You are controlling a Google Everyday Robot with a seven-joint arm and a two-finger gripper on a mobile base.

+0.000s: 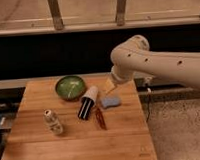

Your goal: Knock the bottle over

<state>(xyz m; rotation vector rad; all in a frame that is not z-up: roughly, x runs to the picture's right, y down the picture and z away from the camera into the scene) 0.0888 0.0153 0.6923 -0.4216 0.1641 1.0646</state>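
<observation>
One camera view is on record, taken from above and in front of a wooden table (76,145). Five loose items are noted on it. A green bowl (70,87) is set toward the back, and a black cylinder with a cream end (88,102) lies just in front of it. A blue sponge (110,102) is placed just beside the cylinder, and a thin red item (100,118), not identified further, lies in front of both. The bottle (54,121) is found toward the picture's left, well apart from the rest, and appears to stand upright with its pale cap uppermost. The arm (162,59) is seen entering from the picture's right. The gripper (110,84) is held over the back of the table, near the sponge and the cylinder's cream end and well apart from the bottle. Whether it is open or closed cannot be told. The bottle is judged light, stiff and smooth-sided, and its narrow, tall build should make it easy to tip. No grasp is thought necessary. A sideways push is best applied high, at the neck or shoulder, since a low push may only slide it across the wood. Rolling is to be expected once it is down.
</observation>
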